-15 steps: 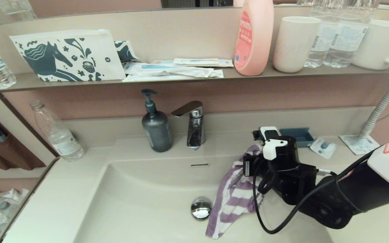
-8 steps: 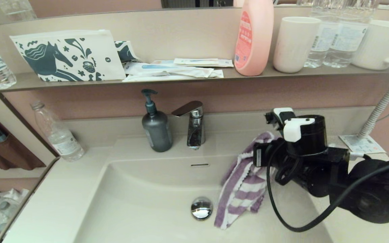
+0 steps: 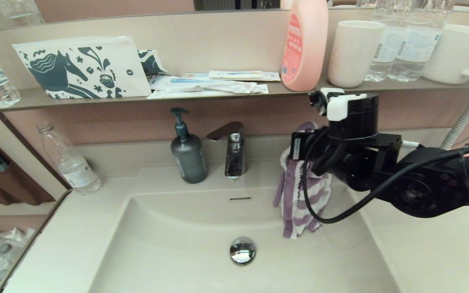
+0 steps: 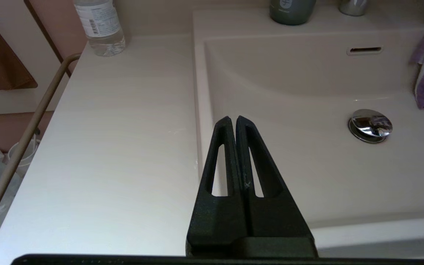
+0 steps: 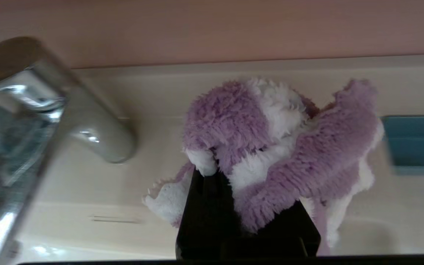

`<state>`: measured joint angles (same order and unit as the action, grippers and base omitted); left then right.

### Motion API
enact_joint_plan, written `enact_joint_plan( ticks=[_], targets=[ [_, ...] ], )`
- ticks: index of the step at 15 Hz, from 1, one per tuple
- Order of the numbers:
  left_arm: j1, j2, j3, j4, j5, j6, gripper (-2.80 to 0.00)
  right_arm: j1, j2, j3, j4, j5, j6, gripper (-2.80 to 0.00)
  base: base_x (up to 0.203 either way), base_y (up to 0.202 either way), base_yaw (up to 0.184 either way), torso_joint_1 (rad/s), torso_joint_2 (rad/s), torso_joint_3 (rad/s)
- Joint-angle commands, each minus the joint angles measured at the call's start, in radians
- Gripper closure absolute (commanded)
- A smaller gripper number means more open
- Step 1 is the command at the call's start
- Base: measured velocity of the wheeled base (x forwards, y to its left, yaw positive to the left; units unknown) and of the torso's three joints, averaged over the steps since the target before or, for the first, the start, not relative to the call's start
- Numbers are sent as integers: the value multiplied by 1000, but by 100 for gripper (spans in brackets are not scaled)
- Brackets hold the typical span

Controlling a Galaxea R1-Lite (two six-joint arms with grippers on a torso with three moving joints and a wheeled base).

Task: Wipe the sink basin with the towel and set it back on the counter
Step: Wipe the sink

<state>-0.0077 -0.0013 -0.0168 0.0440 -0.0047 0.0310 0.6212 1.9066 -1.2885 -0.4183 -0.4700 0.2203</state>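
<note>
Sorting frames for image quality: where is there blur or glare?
Right wrist view: the tap close to the lens is smeared and out of focus, while the towel is fairly crisp. Left wrist view: the drain plug gives mirror glare. Head view: the shelf bows from lens distortion.

I see the small purple-and-white striped terry towel point(image 3: 299, 195) bunched at its top and hanging in loose vertical folds, its lower end dangling clear above the right side of the large cream-beige rectangular sink basin point(image 3: 185, 244). I read the basin as bare, with rounded corners, a shiny chrome round drain plug point(image 3: 242, 250) in its floor and a small overflow slot point(image 3: 240, 199) in its back wall. The smooth cream-beige vanity counter point(image 3: 71, 236) surrounds it, flat and matching in colour.
</note>
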Motion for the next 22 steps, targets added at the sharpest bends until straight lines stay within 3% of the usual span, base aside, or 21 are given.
enact_joint_plan(
  ticks=[1, 5, 11, 18, 22],
  targets=[
    [0, 1, 0, 0, 0, 0, 0, 11, 111, -81, -5, -3, 12, 0, 0, 0, 0, 0, 0, 0],
    [0, 1, 0, 0, 0, 0, 0, 34, 245, -119, -9, -19, 54, 0, 0, 0, 0, 0, 0, 0],
    [0, 1, 0, 0, 0, 0, 0, 25, 253, -19, -13, -21, 116, 0, 0, 0, 0, 0, 0, 0],
    [0, 1, 0, 0, 0, 0, 0, 32, 343, -23, -29, -24, 121, 0, 0, 0, 0, 0, 0, 0],
    [0, 1, 0, 0, 0, 0, 0, -50, 352, 19, -83, -49, 100, 0, 0, 0, 0, 0, 0, 0]
  ],
)
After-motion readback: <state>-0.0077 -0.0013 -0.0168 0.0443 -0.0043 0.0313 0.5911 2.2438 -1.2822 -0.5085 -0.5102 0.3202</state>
